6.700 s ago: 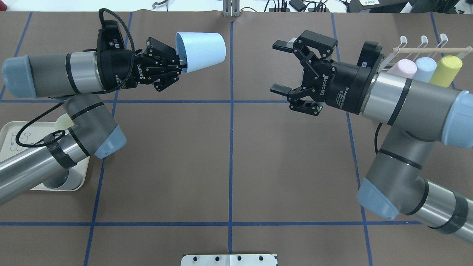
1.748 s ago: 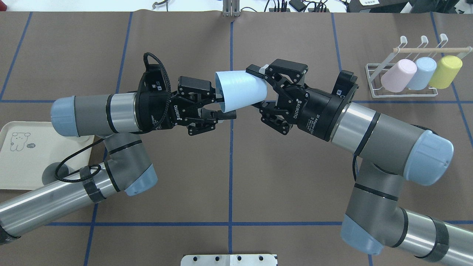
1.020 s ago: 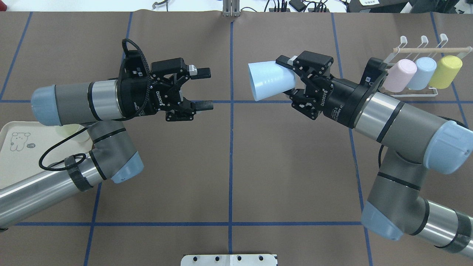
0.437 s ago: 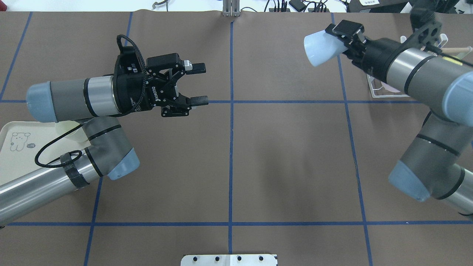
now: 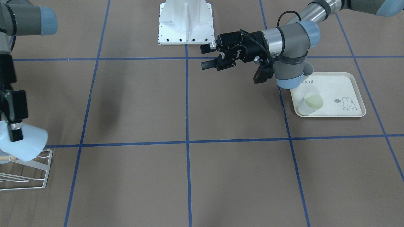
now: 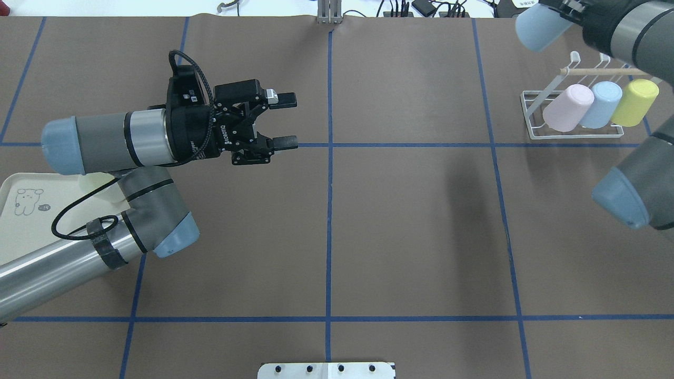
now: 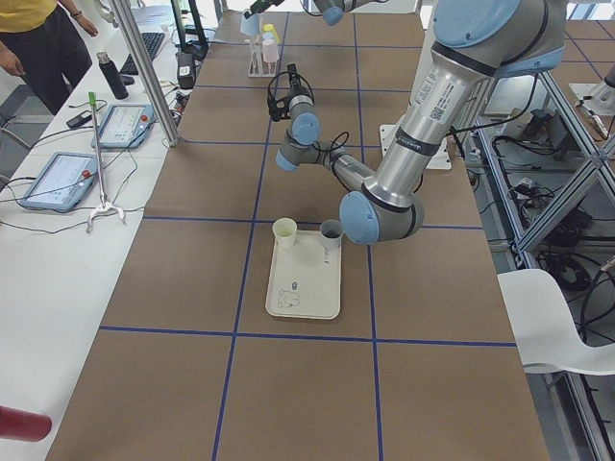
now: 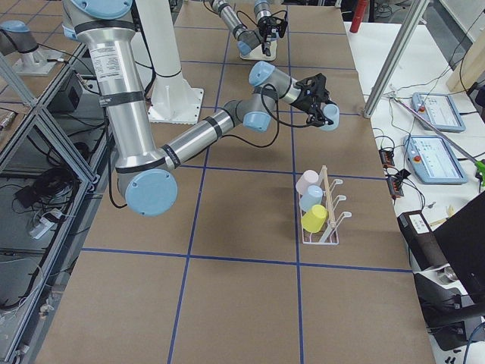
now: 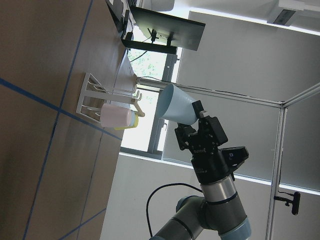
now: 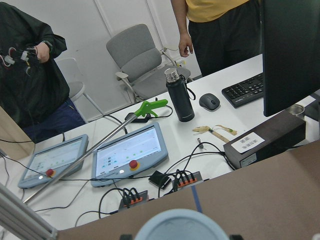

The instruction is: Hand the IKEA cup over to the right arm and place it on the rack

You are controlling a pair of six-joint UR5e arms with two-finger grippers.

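- We see the right gripper (image 5: 15,135) clamped on the light blue cup (image 5: 24,145), with one finger lying along the outside of the cup's wall.
- We find the cup in the air near the rack (image 6: 579,136), tilted, its open mouth turned away from the gripper. It sits on no prong.
- From the left wrist camera, the cup (image 9: 174,102) appears clear of the rack's wooden rod (image 6: 605,70).
- We count three cups already on the rack, mouths down on the slanted prongs: a pink cup (image 6: 567,108), a blue cup (image 6: 605,104) and a yellow cup (image 6: 635,101), side by side.
- The left gripper (image 6: 287,120) hangs over the brown table (image 6: 410,226), well apart from the right one. Its fingers stand apart and hold nothing.
- On the left arm's side we see a cream tray (image 5: 334,85) with a rabbit drawing, and a pale cup (image 5: 311,104) standing on it with its mouth up.
- Past the table's far edge, the right wrist camera shows us two people beside a white desk.
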